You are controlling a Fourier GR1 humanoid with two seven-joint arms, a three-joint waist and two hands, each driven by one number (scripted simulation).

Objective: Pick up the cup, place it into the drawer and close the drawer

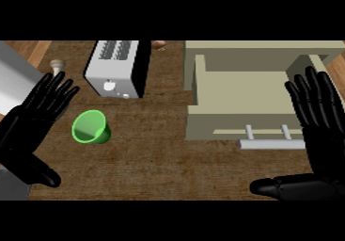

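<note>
Brown counter (154, 160): green cup (90, 127) lies beside the toaster (118, 68), left of the pulled-out drawer (240, 89) (beige). Left hand (29, 127) and right hand (324, 127): fingers straight, holding nothing.

Cup (90, 127) on counter (154, 155), toaster (117, 68) behind it, open drawer (251, 101) to the right

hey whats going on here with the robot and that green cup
Nothing is being held yet. The green cup sits on the wooden counter, just right of the open left hand. The drawer stands pulled open, with the open right hand over its right side. A toaster stands behind the cup.
</note>
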